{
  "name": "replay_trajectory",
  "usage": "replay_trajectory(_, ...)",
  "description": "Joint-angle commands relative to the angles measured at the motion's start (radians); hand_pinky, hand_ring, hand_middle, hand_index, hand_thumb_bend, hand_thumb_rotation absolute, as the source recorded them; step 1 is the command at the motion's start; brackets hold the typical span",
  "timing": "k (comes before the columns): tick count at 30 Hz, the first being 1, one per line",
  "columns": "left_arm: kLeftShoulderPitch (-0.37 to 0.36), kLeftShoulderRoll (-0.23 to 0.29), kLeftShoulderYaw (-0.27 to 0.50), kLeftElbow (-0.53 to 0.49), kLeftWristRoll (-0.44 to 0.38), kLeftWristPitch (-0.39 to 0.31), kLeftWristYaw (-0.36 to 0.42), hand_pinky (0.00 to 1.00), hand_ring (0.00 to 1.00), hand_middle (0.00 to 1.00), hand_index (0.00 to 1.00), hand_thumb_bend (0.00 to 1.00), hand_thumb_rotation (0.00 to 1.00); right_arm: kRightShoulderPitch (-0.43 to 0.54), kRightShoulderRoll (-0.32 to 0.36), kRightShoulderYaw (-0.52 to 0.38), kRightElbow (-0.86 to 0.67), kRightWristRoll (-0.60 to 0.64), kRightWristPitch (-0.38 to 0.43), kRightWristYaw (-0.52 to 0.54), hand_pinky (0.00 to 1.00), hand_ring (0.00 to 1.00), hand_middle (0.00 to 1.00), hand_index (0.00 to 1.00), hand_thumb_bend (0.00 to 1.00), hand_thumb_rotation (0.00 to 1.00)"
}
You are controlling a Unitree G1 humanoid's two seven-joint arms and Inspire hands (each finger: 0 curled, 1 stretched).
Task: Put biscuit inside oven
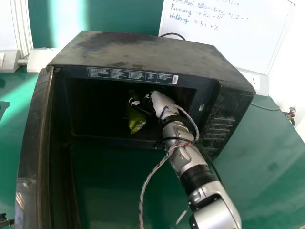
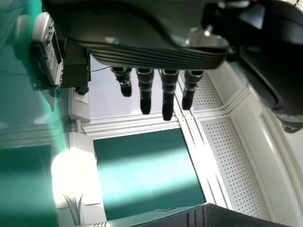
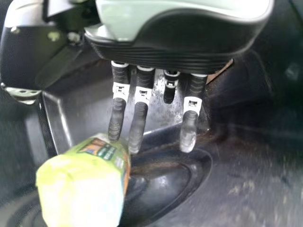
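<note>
Green and yellow, the biscuit (image 1: pixel 137 125) is inside the dark oven (image 1: pixel 143 53), right by the right hand (image 1: pixel 161 102). That hand reaches in through the open front, its fingers (image 3: pixel 137 126) mostly straight with gaps between them — not clamped on the packet, though I can't tell whether the tips touch it. The door (image 1: pixel 32 148) stands wide open on the robot's left, and the oven sits on a green worktop (image 1: pixel 262 157) with a whiteboard (image 1: pixel 228 43) behind it. Off in the left wrist view, the left hand (image 2: pixel 151 56) hangs with its fingers straight and apart.
</note>
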Motion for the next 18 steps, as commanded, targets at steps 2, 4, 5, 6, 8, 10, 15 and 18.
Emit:
replay_trajectory(2, 0.007, 0.005, 0.000, 0.003, 0.000, -0.013, 0.003, 0.98, 0.92, 0.90, 0.97, 0.92, 1.00, 0.092, -0.010, -0.019, -0.124, 0.004, 0.020, -0.015, 0.30, 0.40, 0.49, 0.63, 0.89, 0.56)
replay_trajectory(4, 0.005, 0.008, 0.002, 0.005, -0.002, -0.010, 0.002, 0.98, 0.92, 0.90, 0.97, 0.92, 1.00, 0.144, -0.021, -0.020, -0.203, -0.004, 0.026, -0.014, 0.36, 0.47, 0.56, 0.68, 0.89, 0.58)
replay_trajectory(5, 0.004, 0.010, 0.003, 0.006, -0.003, -0.009, 0.002, 0.98, 0.93, 0.90, 0.97, 0.92, 1.00, 0.170, -0.025, -0.023, -0.239, -0.006, 0.027, -0.016, 0.37, 0.48, 0.57, 0.69, 0.90, 0.60)
replay_trajectory(6, 0.003, 0.012, 0.004, 0.007, -0.005, -0.009, 0.001, 0.98, 0.93, 0.90, 0.98, 0.93, 1.00, 0.194, -0.029, -0.026, -0.274, -0.007, 0.025, -0.019, 0.37, 0.48, 0.58, 0.70, 0.90, 0.61)
replay_trajectory(8, 0.002, 0.012, 0.004, 0.009, -0.006, -0.011, 0.000, 0.99, 0.93, 0.90, 0.97, 0.93, 1.00, 0.237, -0.039, -0.031, -0.339, -0.012, 0.026, -0.016, 0.39, 0.51, 0.61, 0.71, 0.91, 0.63)
replay_trajectory(10, 0.002, 0.014, 0.006, 0.012, -0.006, -0.014, -0.001, 0.99, 0.93, 0.90, 0.97, 0.93, 1.00, 0.273, -0.047, -0.033, -0.396, -0.020, 0.029, -0.010, 0.43, 0.56, 0.65, 0.71, 0.92, 0.66)
replay_trajectory(15, 0.001, 0.017, 0.007, 0.015, -0.008, -0.016, -0.003, 0.99, 0.93, 0.90, 0.97, 0.93, 1.00, 0.338, -0.063, -0.037, -0.514, -0.036, 0.053, 0.012, 0.49, 0.60, 0.68, 0.71, 0.90, 0.66)
replay_trajectory(18, 0.001, 0.019, 0.007, 0.015, -0.006, -0.016, -0.003, 0.98, 0.93, 0.90, 0.97, 0.93, 1.00, 0.375, -0.062, -0.056, -0.575, -0.028, 0.060, 0.021, 0.44, 0.55, 0.63, 0.71, 0.90, 0.63)
